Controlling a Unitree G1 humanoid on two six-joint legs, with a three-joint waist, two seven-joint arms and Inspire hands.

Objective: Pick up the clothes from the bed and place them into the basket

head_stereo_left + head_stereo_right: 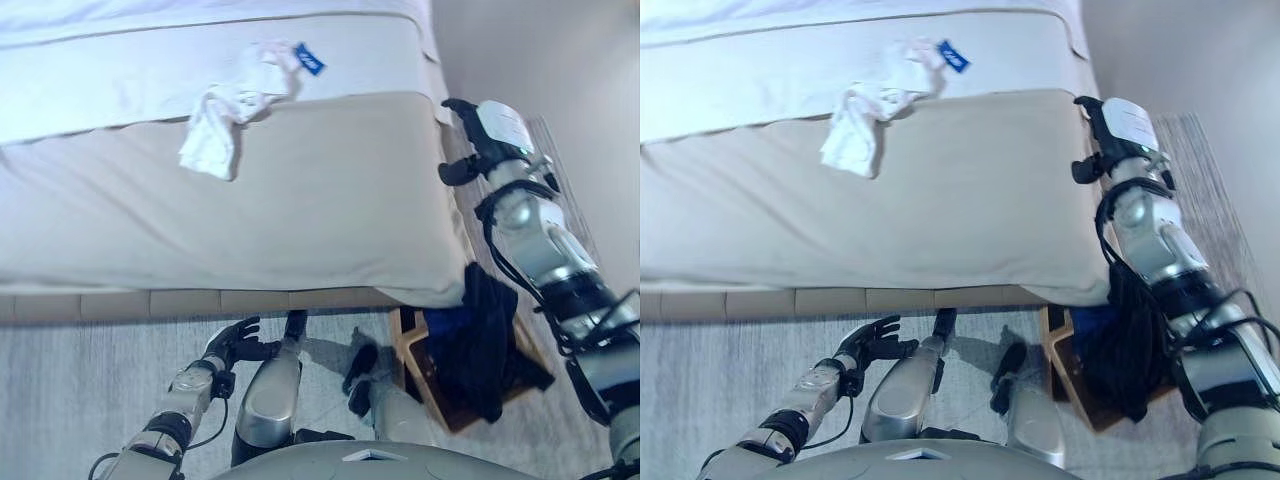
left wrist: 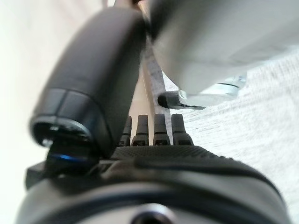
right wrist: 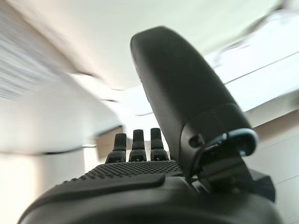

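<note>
Left robot hand low by the floor, fingers relaxed, empty | wooden basket holds dark clothes | my right robot hand open at bed corner | white garment lies far-left of it, nearer right hand, long axis diagonal.

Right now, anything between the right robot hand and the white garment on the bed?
Nothing visible. Bare bedding lies between the right robot hand at the bed's corner and the crumpled white garment, with its blue tag.
</note>
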